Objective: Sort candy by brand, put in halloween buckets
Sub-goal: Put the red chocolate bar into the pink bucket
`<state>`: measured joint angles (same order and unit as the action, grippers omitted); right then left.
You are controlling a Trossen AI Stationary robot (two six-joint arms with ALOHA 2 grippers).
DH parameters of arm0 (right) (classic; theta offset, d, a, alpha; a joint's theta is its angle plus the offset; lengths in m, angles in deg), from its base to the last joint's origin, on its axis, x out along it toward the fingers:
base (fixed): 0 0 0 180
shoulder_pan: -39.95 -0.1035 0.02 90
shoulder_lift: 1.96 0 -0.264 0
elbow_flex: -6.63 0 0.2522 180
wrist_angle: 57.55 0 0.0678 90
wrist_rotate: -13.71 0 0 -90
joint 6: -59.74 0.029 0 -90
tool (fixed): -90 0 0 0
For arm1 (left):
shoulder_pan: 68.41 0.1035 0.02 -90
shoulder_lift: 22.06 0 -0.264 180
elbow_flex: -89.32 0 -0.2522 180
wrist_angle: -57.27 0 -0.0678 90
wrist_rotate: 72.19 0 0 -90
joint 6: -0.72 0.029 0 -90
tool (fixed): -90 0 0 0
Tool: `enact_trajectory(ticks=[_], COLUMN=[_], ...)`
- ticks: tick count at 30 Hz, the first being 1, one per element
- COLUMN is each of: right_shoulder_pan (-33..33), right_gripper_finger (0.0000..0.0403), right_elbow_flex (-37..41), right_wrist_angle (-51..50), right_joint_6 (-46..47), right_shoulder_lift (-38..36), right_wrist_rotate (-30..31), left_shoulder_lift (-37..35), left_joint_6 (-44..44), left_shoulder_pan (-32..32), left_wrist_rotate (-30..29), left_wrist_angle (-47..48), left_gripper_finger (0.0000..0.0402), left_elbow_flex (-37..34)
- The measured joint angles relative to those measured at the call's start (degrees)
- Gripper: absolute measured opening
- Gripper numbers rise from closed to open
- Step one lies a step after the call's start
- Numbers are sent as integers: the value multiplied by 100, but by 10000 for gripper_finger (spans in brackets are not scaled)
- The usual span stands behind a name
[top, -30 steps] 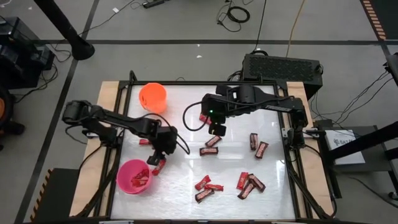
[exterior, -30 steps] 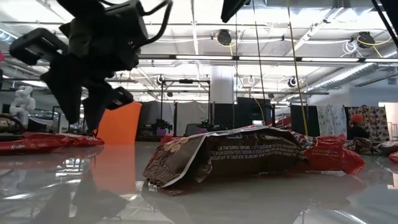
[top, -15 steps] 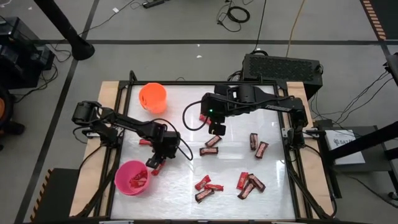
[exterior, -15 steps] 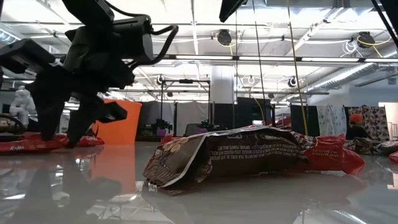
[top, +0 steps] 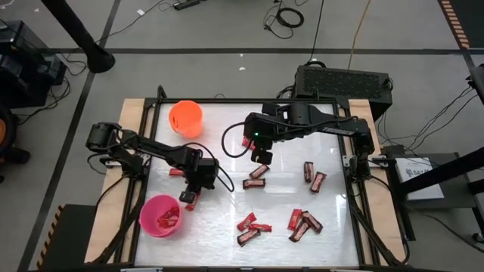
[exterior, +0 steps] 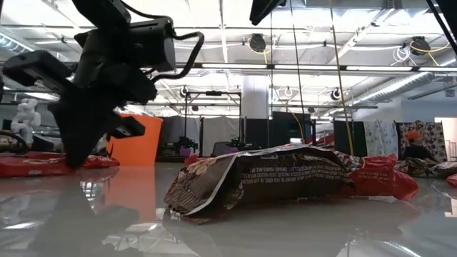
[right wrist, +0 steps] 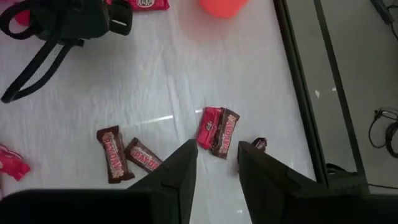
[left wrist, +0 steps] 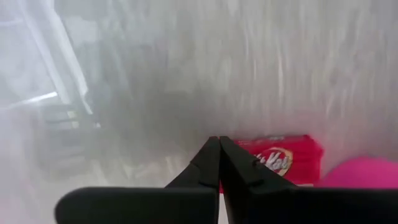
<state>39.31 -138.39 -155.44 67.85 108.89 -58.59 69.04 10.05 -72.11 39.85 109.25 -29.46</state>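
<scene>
I saw left gripper beside pink bucket, fingers together over red KitKat; right gripper farther off, fingers apart, empty.

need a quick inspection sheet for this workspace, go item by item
surface: glossy white table, wooden edges, dark frame.
job's things: orange bucket at the far left; pink bucket at the near left, with red candy inside; loose candy bars scattered centre to right.
clutter: nothing seen.
grippers: left gripper low beside the pink bucket, fingers shut, a red KitKat just beyond them; right gripper raised over the table's middle, open, empty.
cables: black cable looping over the table by the right arm; more on the floor.
surroundings: black keyboard-like box behind the table.
</scene>
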Motion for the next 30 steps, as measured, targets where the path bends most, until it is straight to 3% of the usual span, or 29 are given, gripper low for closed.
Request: enact_trajectory(ticks=[6, 13, 20, 30], right_shoulder_pan=[-166, -420, -580, -660], right_gripper_finger=[109, 109, 109, 109], right_elbow_flex=[0, 1, 1, 2], right_wrist_angle=[-58, -3, 35, 226], right_joint_6=[74, 19, -6, -311], right_shoulder_lift=[0, 0, 0, 0], right_wrist_rotate=[-2, -2, -2, -3], left_shoulder_lift=[-580, -1551, -2620, -3677], left_joint_6=[-206, -855, -2644, -5090], left_shoulder_pan=[-7, -23, -390, -1698], left_wrist_rotate=[-270, -499, -415, -427], left_wrist_angle=[316, 1324, 2219, 2528], left_gripper_finger=[3, 1, 1, 0], left_elbow_flex=[513, 1634, 2329, 2367])
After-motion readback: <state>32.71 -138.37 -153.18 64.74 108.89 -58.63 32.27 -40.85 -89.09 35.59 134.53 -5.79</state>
